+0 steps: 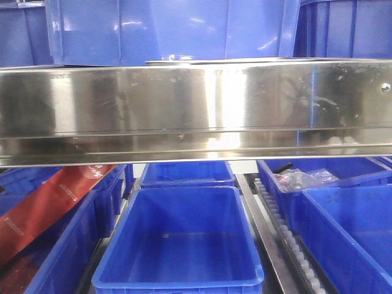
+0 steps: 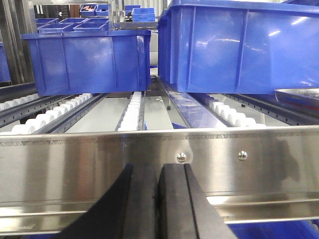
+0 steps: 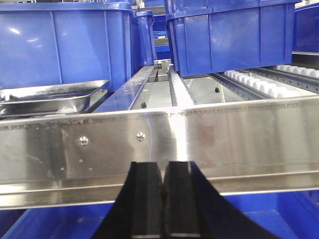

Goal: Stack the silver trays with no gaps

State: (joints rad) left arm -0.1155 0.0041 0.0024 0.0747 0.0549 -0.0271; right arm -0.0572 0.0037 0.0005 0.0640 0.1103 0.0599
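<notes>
Both arms are waiting low in front of the shelf, just under its front edge. The left gripper [image 2: 158,199] is pressing its two black fingers together with nothing between them. The right gripper [image 3: 162,199] is doing the same, so both are closed and empty. They are pointing straight at the shiny steel beam [image 1: 196,110] that is running along the shelf's front edge. That beam is blocking the way, so I think the arms are needing to lift above it before reaching in. The silver trays [image 3: 50,99] are lying on the shelf right behind the beam, near the middle of the front edge, between the two arms. They are showing at the left side of the right wrist view and at the right side of the left wrist view. They are sitting in front of a big blue bin [image 3: 55,45], likely so the arms can get to them without moving any bins. Two rims are seeming to show, one over the other, with a bit of shiny wall between. So the top tray may not be sitting all the way down, but I cannot tell for sure. The white rollers [image 2: 132,107] are probably making the shelf slippery, so a push could send a tray sliding back. The next job is probably opening a gripper and taking hold of a rim.
</notes>
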